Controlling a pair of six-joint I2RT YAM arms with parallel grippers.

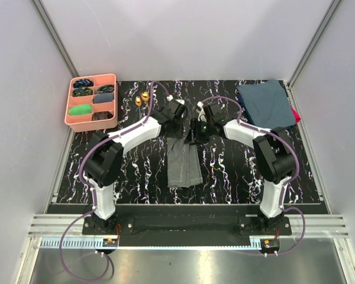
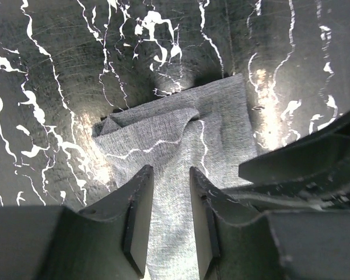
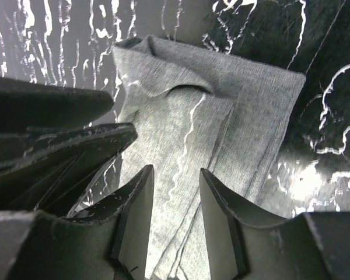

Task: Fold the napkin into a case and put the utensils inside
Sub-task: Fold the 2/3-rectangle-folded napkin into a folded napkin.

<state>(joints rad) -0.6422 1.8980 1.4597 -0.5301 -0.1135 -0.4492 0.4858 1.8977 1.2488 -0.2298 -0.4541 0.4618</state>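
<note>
two robot arms are rising from the near edge of a black, white-veined table mat [image 1: 118, 177]. one grey napkin [image 1: 183, 163] is lying in the middle of the mat, between the arms. it is folded into a narrow strip running from near to far.

both grippers are meeting over the far end of that strip. the left gripper [image 2: 170, 219] is pointing down at the cloth with its jaws standing a narrow way apart. the grey weave is showing through the gap, and nothing is being pinched. the right gripper [image 3: 176, 221] is hanging just beside it, its jaws likewise narrowly parted, with cloth showing between them and nothing held. whether either set of fingertips is touching the fabric cannot be told. in the wrist views the far end of the napkin is looking rumpled, with overlapping layers and a loose fold puckering up.

farther back and to the left, two small gold utensils [image 1: 141, 98] are lying side by side on the mat, apart from the napkin. one pink tray [image 1: 89, 125] with six compartments is sitting at the far left corner. a pile of dark blue-teal cloths [image 1: 265, 103] is resting at the far right; their number cannot be counted.
</note>
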